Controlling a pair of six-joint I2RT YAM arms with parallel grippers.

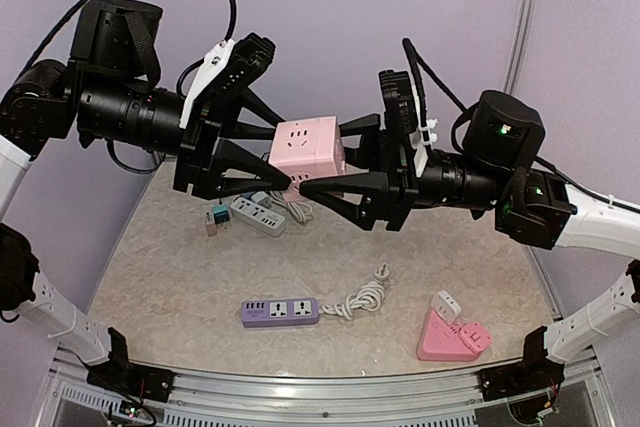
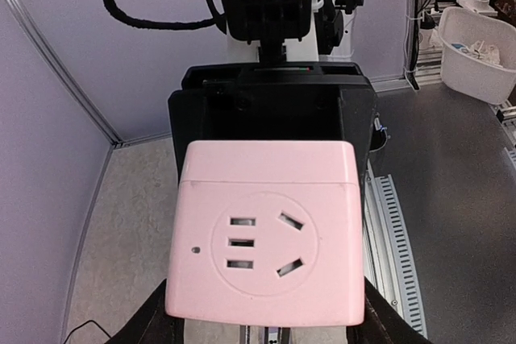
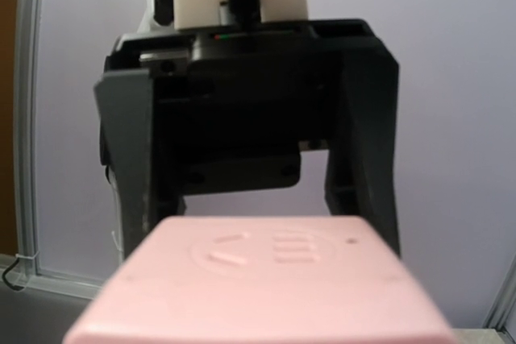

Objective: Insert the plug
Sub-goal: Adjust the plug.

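Hanging in mid-air above the tabletop (image 1: pixel 180 277), a pink socket cube (image 1: pixel 310 147) sits between two robot arms that meet nose to nose. The right arm (image 1: pixel 500 172) has its jaws clamped part-way apart on the cube's right side and carries it. The left arm (image 1: pixel 120 107) brackets the opposite side, one finger above and one below. Whether the left jaws press on the plastic or only flank it, the pictures do not settle. From the left wrist, one socket face of the cube (image 2: pixel 266 239) looks straight back at the camera, its slots clear and nothing plugged in. From the right wrist the cube (image 3: pixel 266 279) fills the bottom of the view.

Neither arm holds a plug. The likeliest candidate, judging by the task, is the small plug (image 1: pixel 383 270) at the end of the white cord (image 1: pixel 362 297) coiled beside a purple power strip (image 1: pixel 280 312), whose long axis runs left to right. It lies on the tabletop, well below the cube, toward the right arm's side. A white power strip (image 1: pixel 258 214), a small teal adapter (image 1: pixel 216 217) and a pink wedge-shaped block (image 1: pixel 452 337) also rest there. Fetching the plug appears to call for one arm to take the cube alone, freeing the other to reach down.
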